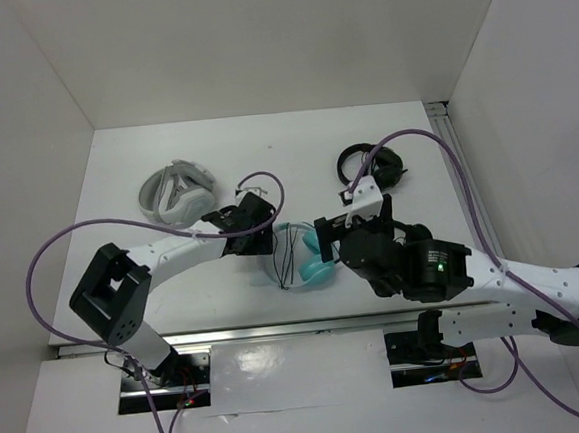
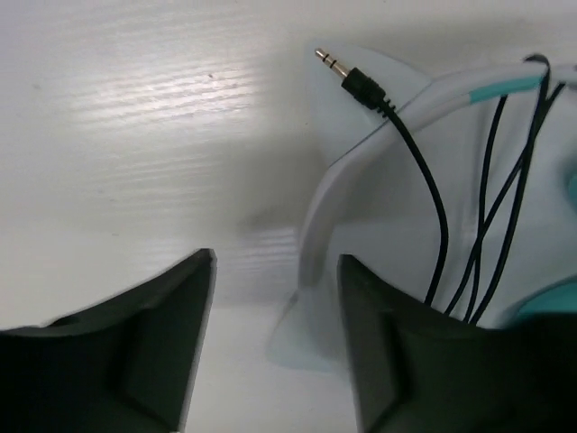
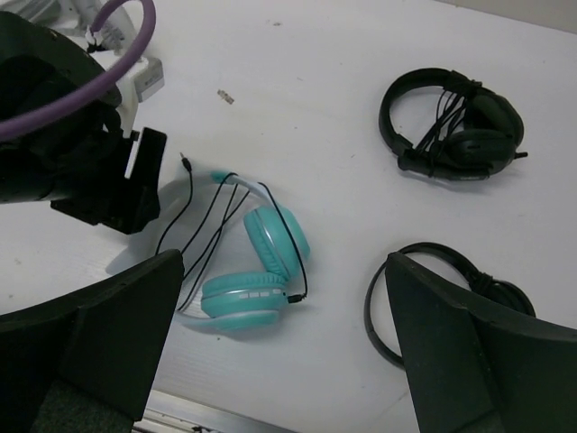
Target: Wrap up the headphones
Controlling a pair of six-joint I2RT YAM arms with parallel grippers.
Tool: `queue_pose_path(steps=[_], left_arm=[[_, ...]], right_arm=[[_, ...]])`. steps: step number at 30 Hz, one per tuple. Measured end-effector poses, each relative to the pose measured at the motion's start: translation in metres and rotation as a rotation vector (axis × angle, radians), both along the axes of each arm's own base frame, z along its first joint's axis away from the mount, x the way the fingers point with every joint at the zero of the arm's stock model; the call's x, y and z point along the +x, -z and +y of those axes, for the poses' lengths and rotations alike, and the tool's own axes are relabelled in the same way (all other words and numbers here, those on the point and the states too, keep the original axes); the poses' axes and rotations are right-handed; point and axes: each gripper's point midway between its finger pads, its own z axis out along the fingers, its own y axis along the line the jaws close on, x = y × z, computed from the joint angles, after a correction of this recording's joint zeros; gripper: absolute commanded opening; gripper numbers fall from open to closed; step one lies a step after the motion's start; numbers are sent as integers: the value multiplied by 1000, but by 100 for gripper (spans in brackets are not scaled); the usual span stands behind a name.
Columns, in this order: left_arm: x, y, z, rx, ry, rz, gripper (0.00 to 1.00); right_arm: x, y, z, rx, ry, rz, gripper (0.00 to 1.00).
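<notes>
Gripping the cable [image 2: 433, 207] close behind its plug [image 2: 347, 77] is judged best for the left gripper [image 2: 275, 266], seen part-open and empty beside the headband [image 2: 315, 225], the headphones [image 1: 308, 260] lying centre-near on the table [image 1: 214, 152] under the wide, empty right gripper [image 3: 284, 266].

Nothing legible here: no word, brand, number or sign comes through in any of the three views. The teal headphones [image 3: 275, 239] show plain cups, the black headphones [image 3: 455, 126] carry no mark that can be made out, and the right arm [image 1: 520, 281] offers only a small green light [image 1: 437, 263].
</notes>
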Motion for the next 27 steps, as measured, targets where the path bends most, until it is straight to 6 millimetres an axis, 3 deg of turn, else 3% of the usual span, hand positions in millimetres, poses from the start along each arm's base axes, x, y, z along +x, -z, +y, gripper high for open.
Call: queue_pose_path(steps=[1,6,11,14,18,22,27], left_arm=[[0,-6,3,2,-5,-11,100],[-3,-57,7,-25,-37,-113,100],[-17,-137,14,-86,-36,-254,100],[-36,-180,37,-142,-60,-334,100],[-80,-238,83,-283,-94,-479,100],[-125,-263,130,-383,-120,-582,100],[-156,-249,159,-380,-137,-557,100]], right_arm=[[-1,-2,1,8,-6,3,100],[-8,-20,-2,86,-18,37,100],[-17,-63,-28,254,35,68,100],[-26,-75,-44,322,17,85,100],[-38,-79,-72,364,-4,105,100],[-45,-80,-91,373,-11,117,100],[-47,-83,-119,404,39,103,100]])
